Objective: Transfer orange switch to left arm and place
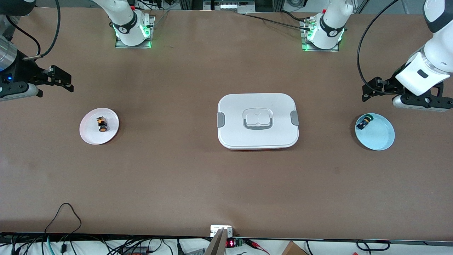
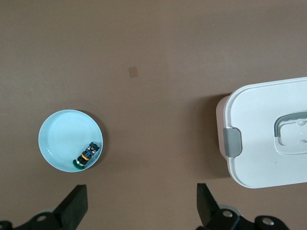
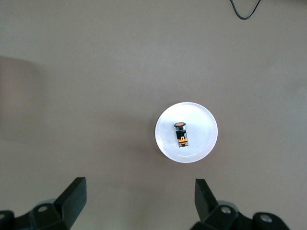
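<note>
The orange switch (image 1: pixel 102 125) lies on its side on a pink plate (image 1: pixel 90 131) toward the right arm's end of the table. The right wrist view shows the switch (image 3: pixel 181 134) on the plate (image 3: pixel 204 125). My right gripper (image 1: pixel 65 80) is open and empty, up over bare table beside that plate; its own view shows the jaws wide apart (image 3: pixel 140 184). The white box (image 1: pixel 258 120) sits shut at the table's middle. My left gripper (image 1: pixel 370 89) is open and empty over bare table at the left arm's end, its jaws wide apart (image 2: pixel 141 189).
A blue plate (image 1: pixel 381 137) toward the left arm's end holds a green-capped switch (image 1: pixel 364 122). The left wrist view shows that plate (image 2: pixel 60 141), that switch (image 2: pixel 86 155) and the box's end with a grey latch (image 2: pixel 261 129). Cables lie along the table's near edge.
</note>
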Robot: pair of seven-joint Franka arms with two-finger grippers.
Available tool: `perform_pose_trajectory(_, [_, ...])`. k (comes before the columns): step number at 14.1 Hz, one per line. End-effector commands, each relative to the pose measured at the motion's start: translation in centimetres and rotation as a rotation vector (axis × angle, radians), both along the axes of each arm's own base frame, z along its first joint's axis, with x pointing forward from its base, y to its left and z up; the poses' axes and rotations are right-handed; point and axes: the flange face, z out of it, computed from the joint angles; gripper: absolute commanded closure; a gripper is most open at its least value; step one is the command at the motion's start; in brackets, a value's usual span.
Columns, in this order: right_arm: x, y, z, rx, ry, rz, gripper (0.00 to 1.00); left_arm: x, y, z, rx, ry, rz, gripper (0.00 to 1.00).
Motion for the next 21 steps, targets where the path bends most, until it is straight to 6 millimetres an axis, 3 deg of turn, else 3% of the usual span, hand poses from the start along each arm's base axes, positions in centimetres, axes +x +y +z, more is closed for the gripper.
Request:
perform_pose_trajectory(1, [0.1,0.4,0.9,-0.017,0.01,0.034,0.0,0.3,0.1,0.6,0.028,0.004,0.005,0.0])
perform_pose_trajectory(3, [0.4,1.1,0.7,-0.021,0.02,0.042,0.0,0.3,0.1,0.6,0.028,0.004,0.005,0.0])
perform_pose_trajectory(5, [0.6,0.8,1.3,-0.016,0.01,0.034,0.0,0.3,0.1,0.6,0.028,0.004,0.005,0.0])
perform_pose_trajectory(12, [0.7,0.6,0.3,-0.019,0.033,0.049,0.0,0.3,0.1,0.6,0.028,0.004,0.006,0.0])
perform_pose_trajectory(16, [-0.3,0.4,-4.1,-0.015,0.16,0.098,0.0,0.3,0.1,0.6,0.028,0.004,0.006,0.0])
perform_pose_trajectory(21, [2.3,-0.1,-10.0,-0.007,0.196,0.376,0.0,0.3,0.0,0.6,0.027,0.003,0.005,0.0])
